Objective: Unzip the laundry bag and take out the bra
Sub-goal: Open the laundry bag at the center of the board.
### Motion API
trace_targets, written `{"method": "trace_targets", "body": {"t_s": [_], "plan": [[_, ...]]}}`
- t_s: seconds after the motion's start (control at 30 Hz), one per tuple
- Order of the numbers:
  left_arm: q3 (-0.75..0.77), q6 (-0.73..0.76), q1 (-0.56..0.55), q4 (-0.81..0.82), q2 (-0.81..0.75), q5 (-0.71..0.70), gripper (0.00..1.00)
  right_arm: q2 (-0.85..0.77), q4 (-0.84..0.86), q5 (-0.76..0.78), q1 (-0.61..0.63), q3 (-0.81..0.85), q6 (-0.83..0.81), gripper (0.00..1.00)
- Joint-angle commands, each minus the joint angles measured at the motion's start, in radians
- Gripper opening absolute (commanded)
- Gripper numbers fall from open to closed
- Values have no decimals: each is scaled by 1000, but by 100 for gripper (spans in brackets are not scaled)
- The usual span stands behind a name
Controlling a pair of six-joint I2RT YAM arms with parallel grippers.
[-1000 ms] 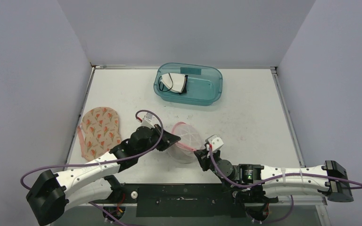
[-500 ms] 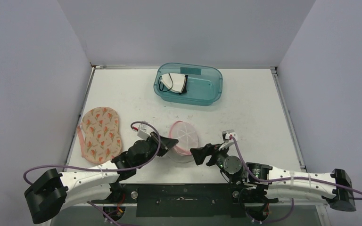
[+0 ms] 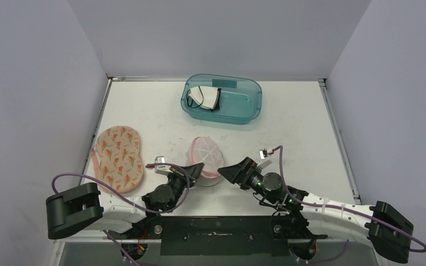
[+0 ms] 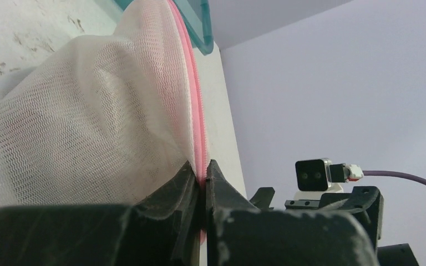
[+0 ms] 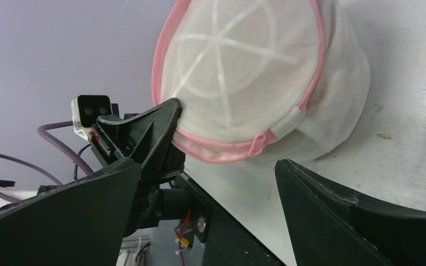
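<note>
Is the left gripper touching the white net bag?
Touching. The left wrist view shows the left gripper with its jaws pinched shut on the pink zipper edge of the net bag.

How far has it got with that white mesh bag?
Early days. Done: the left gripper is shut on the pink zipper rim of the white mesh laundry bag. In hand: the right gripper hangs open beside it. Left: the bag looks zipped shut, so unzipping and taking out the bra remain.
</note>
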Motion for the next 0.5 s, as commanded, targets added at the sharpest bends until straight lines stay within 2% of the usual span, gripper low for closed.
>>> {"method": "trace_targets", "body": {"t_s": [0.0,0.23,0.47], "plan": [[37,135,-19,260,84,-123,0,51,172,-54,-4,-6,118,97],[37,197,-42,510,252,-135,0,178,272,-96,-38,-13,205,94],[37,222,-76,578,306,-161,0,320,365,-121,-78,12,244,93]]}}
